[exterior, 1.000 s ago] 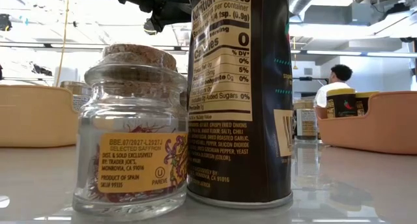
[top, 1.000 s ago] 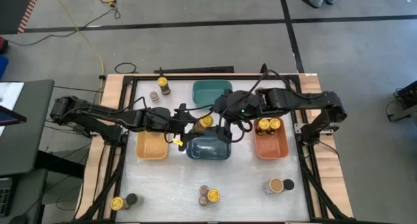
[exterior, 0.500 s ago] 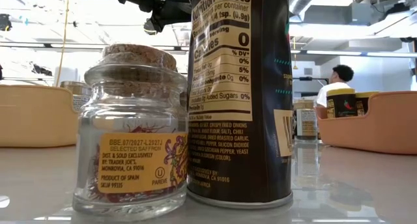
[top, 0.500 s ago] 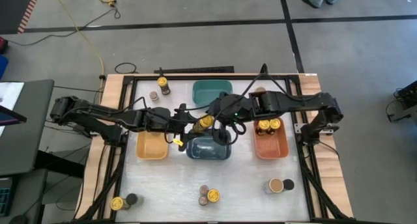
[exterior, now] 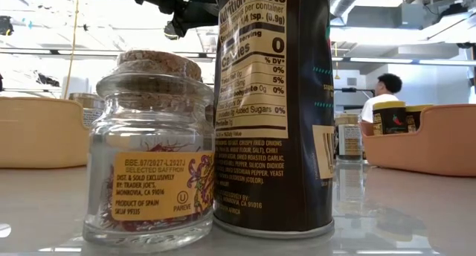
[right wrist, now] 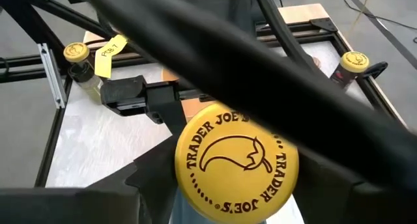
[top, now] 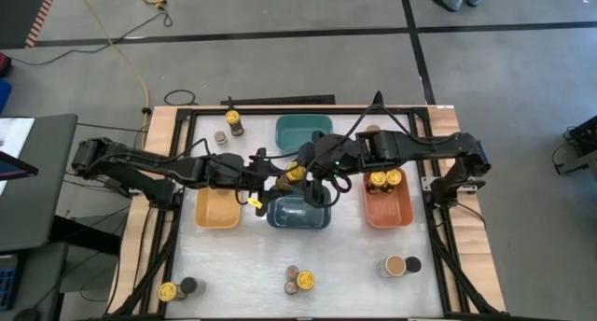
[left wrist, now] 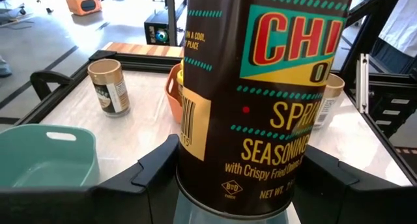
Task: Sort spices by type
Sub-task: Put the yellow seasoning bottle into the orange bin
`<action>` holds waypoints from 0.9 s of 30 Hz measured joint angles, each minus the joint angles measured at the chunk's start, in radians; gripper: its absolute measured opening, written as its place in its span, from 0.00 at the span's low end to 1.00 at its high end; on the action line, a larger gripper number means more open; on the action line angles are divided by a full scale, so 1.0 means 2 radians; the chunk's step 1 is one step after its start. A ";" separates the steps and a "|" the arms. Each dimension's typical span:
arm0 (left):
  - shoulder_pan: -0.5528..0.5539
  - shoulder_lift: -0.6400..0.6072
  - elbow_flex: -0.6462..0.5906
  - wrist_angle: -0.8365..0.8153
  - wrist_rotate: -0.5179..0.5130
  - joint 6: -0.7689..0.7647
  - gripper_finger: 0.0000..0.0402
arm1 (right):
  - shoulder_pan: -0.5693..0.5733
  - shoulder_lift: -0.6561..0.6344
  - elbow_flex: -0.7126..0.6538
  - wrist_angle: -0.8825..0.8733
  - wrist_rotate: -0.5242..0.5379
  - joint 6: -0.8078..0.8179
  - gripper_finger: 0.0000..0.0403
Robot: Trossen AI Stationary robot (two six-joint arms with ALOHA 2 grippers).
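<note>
Sorting is barely begun: left gripper [top: 280,179] pinches a yellow-lidded jar [top: 295,173], right gripper [top: 308,174] jaws flanking it; orange bin [top: 385,216] holds several, others scattered.

In the left wrist view the brown seasoning jar [left wrist: 260,100] runs off the picture's top edge, so its lid is unseen, and its label lettering is cut at the right edge. In the right wrist view a dark arm link [right wrist: 228,68] crosses over the yellow lid [right wrist: 236,162], hiding part of its printed ring. From above, the jars in the orange bin [top: 387,209] at the counter's right edge stand clearly side by side.
</note>
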 joint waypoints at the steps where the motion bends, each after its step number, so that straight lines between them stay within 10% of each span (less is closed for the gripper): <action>1: 0.000 0.000 0.000 0.000 0.000 -0.001 0.56 | 0.000 0.000 0.000 0.000 0.000 0.000 0.68; 27: 0.000 0.000 0.000 0.002 0.010 -0.047 0.72 | -0.004 -0.014 -0.001 -0.069 0.002 0.062 0.63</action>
